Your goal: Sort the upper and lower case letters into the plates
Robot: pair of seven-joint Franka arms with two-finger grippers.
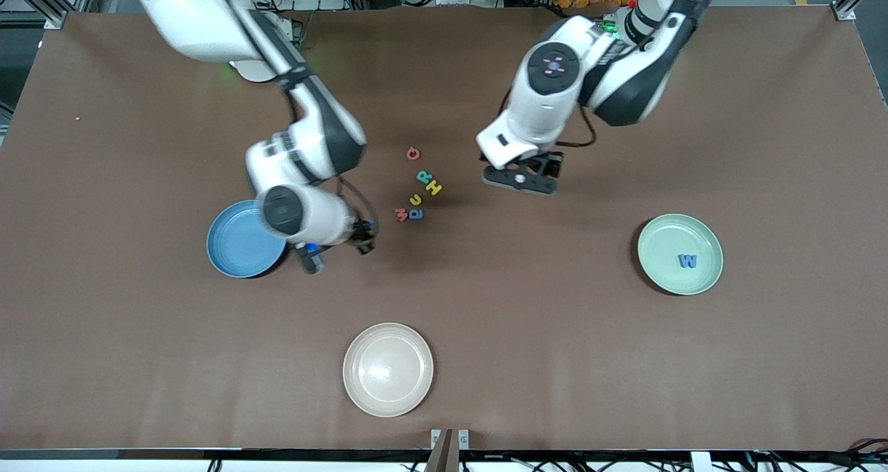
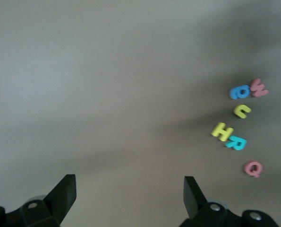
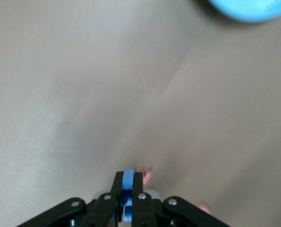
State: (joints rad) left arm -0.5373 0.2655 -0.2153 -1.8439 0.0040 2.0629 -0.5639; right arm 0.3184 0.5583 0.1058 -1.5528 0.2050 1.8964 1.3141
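Pinching a small blue letter (image 3: 128, 178) between closed fingers, the right gripper (image 3: 128, 182) hung over bare table just beside the blue plate (image 1: 239, 246). The left gripper (image 2: 130, 191) was spread wide and held nothing, over the table near the loose letters (image 1: 418, 187), a cluster of six at mid-table. A blue W (image 1: 687, 260) lay in the mint green plate (image 1: 666, 232). A cream plate (image 1: 388, 369) sat nearest the front camera.

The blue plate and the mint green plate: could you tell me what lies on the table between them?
In the front view, the cluster of small letters lies between the blue plate and the mint green plate, which holds a blue W.
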